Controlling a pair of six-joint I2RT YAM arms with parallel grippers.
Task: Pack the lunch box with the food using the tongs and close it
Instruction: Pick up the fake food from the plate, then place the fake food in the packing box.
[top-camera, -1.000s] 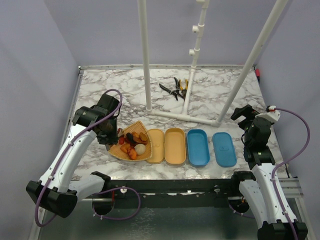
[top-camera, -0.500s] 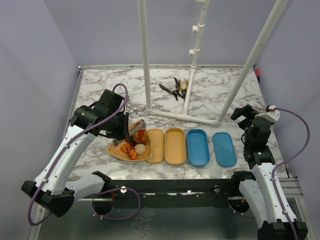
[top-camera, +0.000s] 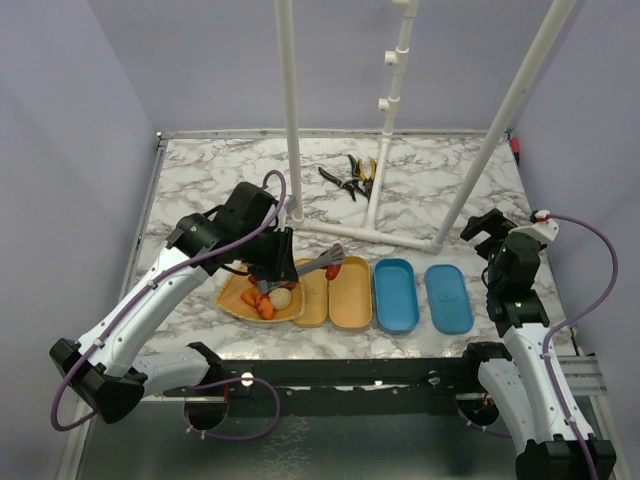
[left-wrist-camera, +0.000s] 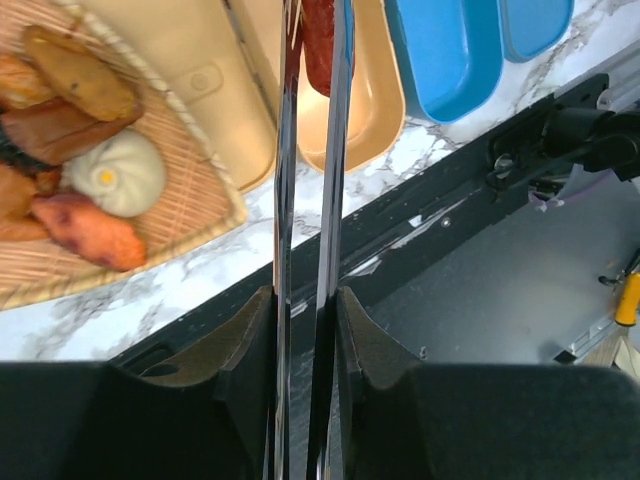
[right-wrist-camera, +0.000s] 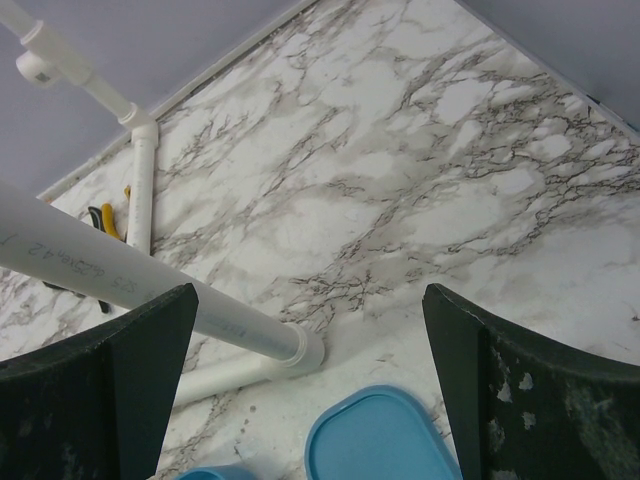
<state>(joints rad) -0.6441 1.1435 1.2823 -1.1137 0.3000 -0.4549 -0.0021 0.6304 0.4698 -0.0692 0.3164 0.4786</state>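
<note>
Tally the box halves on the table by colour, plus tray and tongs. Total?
Tan box halves: 2
Blue box halves: 2
Woven tray: 1
Tongs: 1
Total: 6

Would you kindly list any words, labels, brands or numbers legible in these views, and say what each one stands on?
White pipe, right wrist view: a faint line of grey print runs along it, too small and blurred to read.
Beige lunch box half, left wrist view: a small raised mark, with no letters that can be made out.
No other writing shows in any view.
</note>
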